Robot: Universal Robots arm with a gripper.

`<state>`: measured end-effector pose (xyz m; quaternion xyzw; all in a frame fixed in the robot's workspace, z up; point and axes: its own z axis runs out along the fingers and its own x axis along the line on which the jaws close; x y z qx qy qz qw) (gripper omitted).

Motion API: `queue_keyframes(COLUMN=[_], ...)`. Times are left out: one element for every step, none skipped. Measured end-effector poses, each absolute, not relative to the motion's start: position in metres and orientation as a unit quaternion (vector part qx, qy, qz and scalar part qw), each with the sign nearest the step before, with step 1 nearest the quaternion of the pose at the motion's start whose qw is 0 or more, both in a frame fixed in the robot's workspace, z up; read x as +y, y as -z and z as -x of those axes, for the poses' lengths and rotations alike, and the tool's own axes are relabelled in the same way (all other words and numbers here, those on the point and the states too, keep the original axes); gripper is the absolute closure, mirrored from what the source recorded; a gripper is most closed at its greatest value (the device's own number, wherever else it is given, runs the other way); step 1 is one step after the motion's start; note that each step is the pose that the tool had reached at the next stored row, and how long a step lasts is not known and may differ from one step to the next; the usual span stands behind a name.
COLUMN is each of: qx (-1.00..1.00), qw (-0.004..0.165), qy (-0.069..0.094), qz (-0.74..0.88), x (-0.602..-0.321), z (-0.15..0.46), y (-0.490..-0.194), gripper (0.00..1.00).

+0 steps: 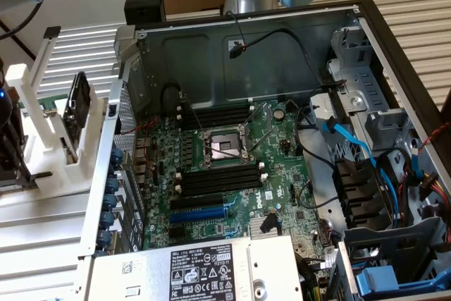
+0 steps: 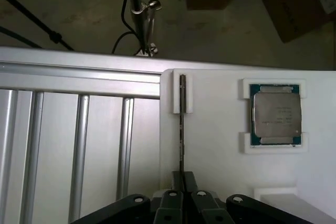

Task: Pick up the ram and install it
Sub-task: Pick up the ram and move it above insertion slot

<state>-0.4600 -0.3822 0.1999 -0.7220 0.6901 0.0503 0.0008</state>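
Wrist view: gripper (image 2: 181, 179) is down over the ram (image 2: 182, 121). I read the two black fingers (image 2: 172, 181) as closed in on the stick, one on each flat side, clamped on it.

The ram stands on its long edge in the white holder (image 2: 220, 140), so I see it edge-on as a thin dark line. Its far end sits in a notch at the holder's rim.

A processor chip (image 2: 276, 114) lies flat in its own recess of the same holder, apart from the ram.

The holder rests on a slatted aluminium table (image 2: 79, 145).

Exterior view: the white holder (image 1: 28, 103) is at the exterior view's left, outside the open computer case (image 1: 366, 26) — the ram is not in the machine.

In the case, the motherboard (image 1: 275, 142) lies face up, with black memory slots (image 1: 218, 181) on both sides of the processor socket (image 1: 224, 147) and a blue expansion slot (image 1: 197, 214) just beside the nearer bank.
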Motion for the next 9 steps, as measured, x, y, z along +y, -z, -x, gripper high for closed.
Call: queue_keyframes(qx=[0.69,0.69,0.69,0.69,0.691,0.691,0.691,0.691,0.691], qw=[0.001,0.001,0.001,0.001,0.001,0.001,0.001,0.001,0.001], qy=[-0.05,-0.05,-0.05,-0.05,-0.05,-0.05,-0.05,-0.05,-0.05], qz=[0.722,0.722,0.722,0.722,0.722,0.721,0.721,0.721,0.721], x=[-0.382,-0.382,-0.382,-0.382,-0.382,-0.382,-0.382,-0.382,-0.382], z=[0.46,0.46,0.46,0.46,0.46,0.46,0.46,0.46,0.46], y=[-0.2,-0.2,-0.202,-0.205,-0.207,-0.211,-0.215,-0.219,-0.222], gripper=[0.87,0.87,0.87,0.87,0.87,0.87,0.87,0.87,0.87])
